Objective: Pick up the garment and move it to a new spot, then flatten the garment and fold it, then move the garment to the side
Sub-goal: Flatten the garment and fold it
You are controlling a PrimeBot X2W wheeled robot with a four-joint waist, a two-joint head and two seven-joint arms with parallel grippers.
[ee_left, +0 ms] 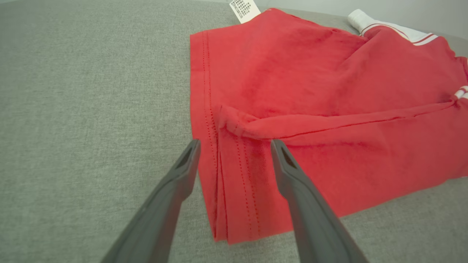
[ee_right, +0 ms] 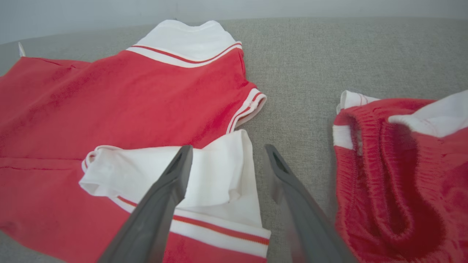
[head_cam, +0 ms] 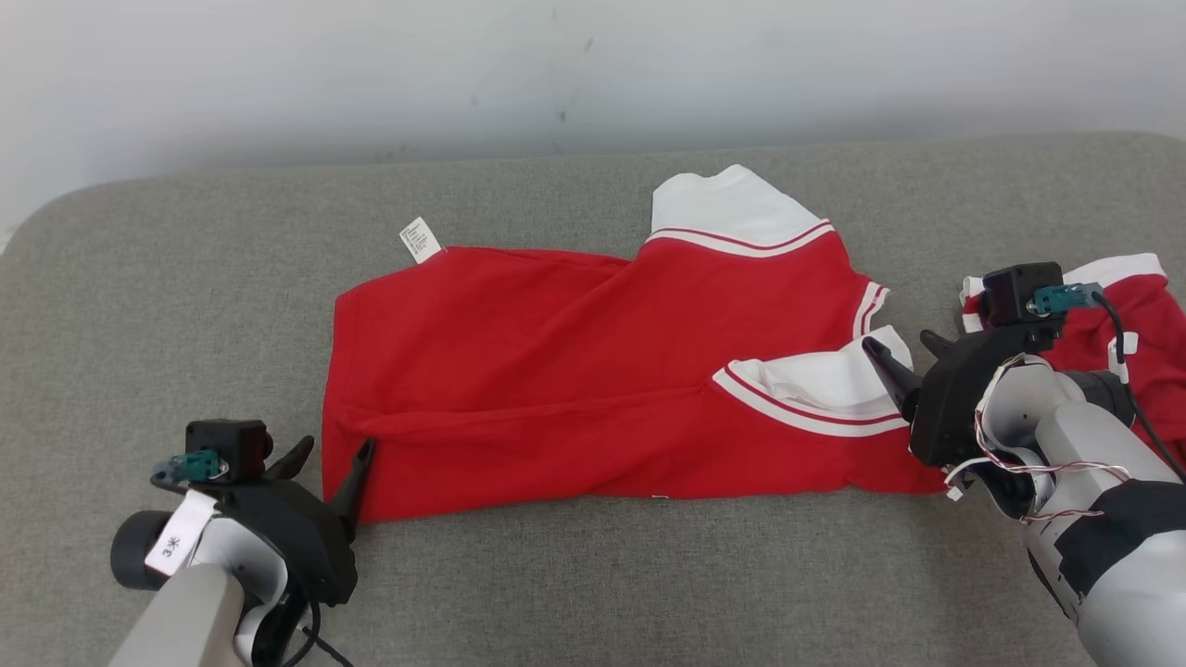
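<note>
The garment [head_cam: 574, 371], a red top with white sleeves, lies across the middle of the grey padded surface [head_cam: 185, 278], its lower portion doubled over along a lengthwise crease, hem toward 9 o'clock and collar end toward 3 o'clock. I read the left gripper [head_cam: 336, 446] at about 8 o'clock of the garment, jaws spread wide and holding nothing; in the left wrist view one finger stands over bare padding and the other over the stitched hem [ee_left: 212, 109]. The right gripper [head_cam: 896, 339] sits at about 4 o'clock, likewise fully open and empty, its fingers straddling the edge of the folded white sleeve [ee_right: 215, 171]. I judge the fabric light, limp knit: it will drape, sag and drag wrinkles. It should not slip much on the textured padding. I advise gripping at reinforced edges, namely the double-stitched hem corner on the left and the striped sleeve band on the right, pinching all layers so that the fold does not peel open. A second red piece [head_cam: 1130, 324] lies near, at 3 o'clock of the right gripper; I would avoid snagging it. The care label [head_cam: 420, 239] protrudes at 11 o'clock.
</note>
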